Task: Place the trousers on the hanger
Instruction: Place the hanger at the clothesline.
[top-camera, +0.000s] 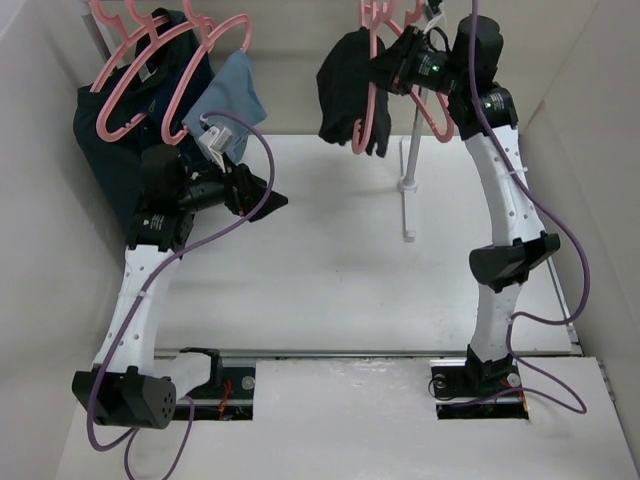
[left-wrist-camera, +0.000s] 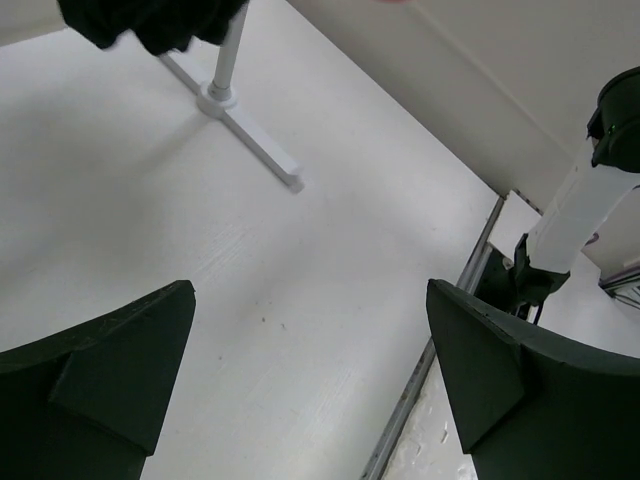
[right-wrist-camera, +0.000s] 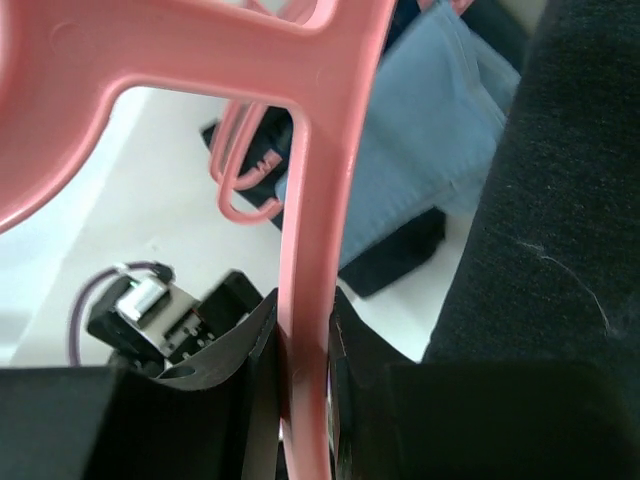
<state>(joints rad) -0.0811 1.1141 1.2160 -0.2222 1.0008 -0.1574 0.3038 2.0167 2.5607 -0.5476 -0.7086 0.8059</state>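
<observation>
Overhead view: the trousers hang draped over the pink hanger above the desk's far side, and the hanger's top runs out of frame. The right end effector clamps that hanger. The left end effector is spread wide and empty.

Left wrist view: only the trousers' lower edge shows.

Right wrist view: the trousers are a blurred black mass.

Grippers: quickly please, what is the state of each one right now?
Left gripper: open, holding nothing.
Right gripper: closed on the hanger.
</observation>
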